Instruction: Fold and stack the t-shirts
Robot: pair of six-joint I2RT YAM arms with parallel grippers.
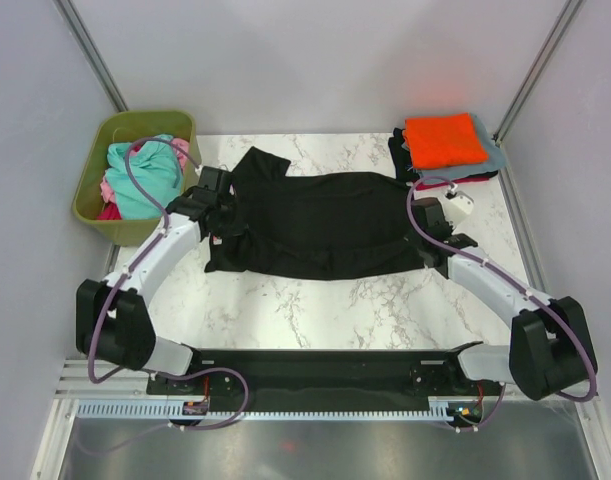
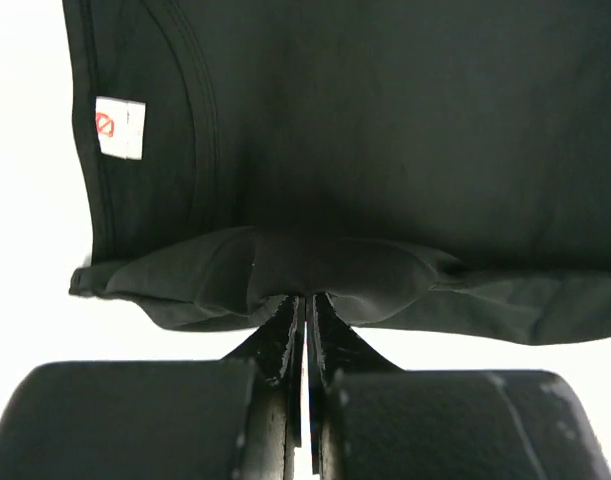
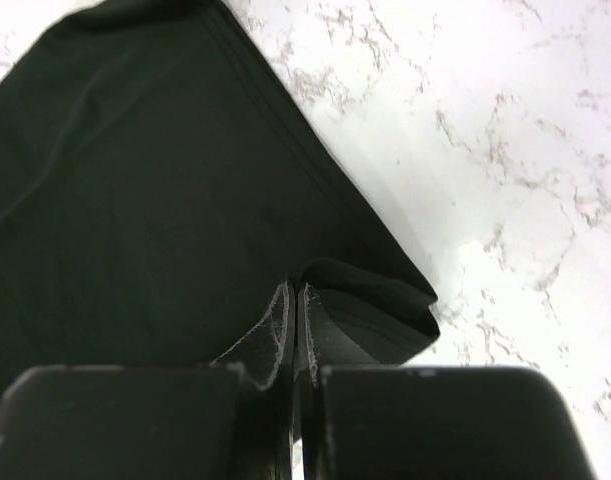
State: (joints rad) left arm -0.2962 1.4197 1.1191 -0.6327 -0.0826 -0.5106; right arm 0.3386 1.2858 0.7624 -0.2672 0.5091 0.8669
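Desk is a white marble-look top with grey veins, and it blows out almost pure white in the left wrist view. Plain pale grey panels box it in: back wall, left wall, right wall. Slanted aluminium posts run up at the back corners, left post and right post. Along the near edge there's a white slotted cable duct, then a dull grey metal sheet below it. Light's soft and even, with only faint shadows.

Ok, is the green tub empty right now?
No, the green tub holds a crumpled teal shirt and some pink cloth.
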